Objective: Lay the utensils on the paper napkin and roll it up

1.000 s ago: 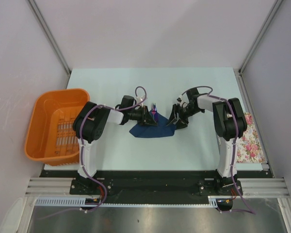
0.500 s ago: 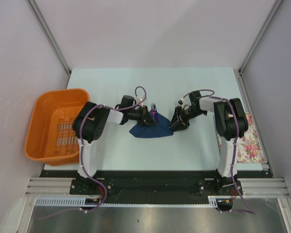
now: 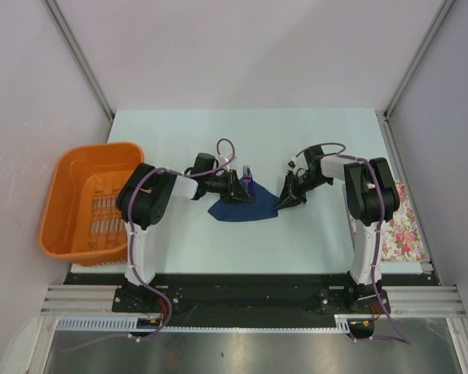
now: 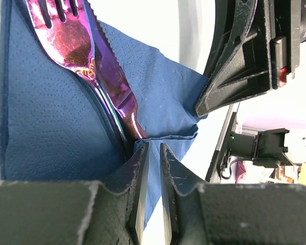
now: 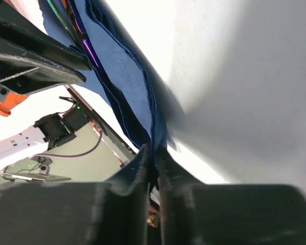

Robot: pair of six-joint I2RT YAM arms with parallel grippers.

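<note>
The navy paper napkin [image 3: 242, 209] lies folded on the table between my two grippers. The purple utensils [image 3: 248, 181] rest on its far part. In the left wrist view a fork [image 4: 66, 35] and a knife [image 4: 115, 81] lie side by side on the napkin [image 4: 51, 117], their handles tucked under a fold. My left gripper [image 3: 239, 189] [image 4: 153, 145] has its jaws nearly together at that fold, with napkin showing in the thin gap. My right gripper [image 3: 283, 201] [image 5: 153, 150] is shut on the napkin's right corner [image 5: 122, 71].
An orange basket [image 3: 90, 202] stands at the table's left edge. A floral cloth [image 3: 398, 222] lies at the right edge beside the right arm. The two grippers face each other closely across the napkin.
My right gripper has closed its jaws on the napkin's right corner and shifted slightly. The left gripper, the napkin and the utensils have stayed in place.
</note>
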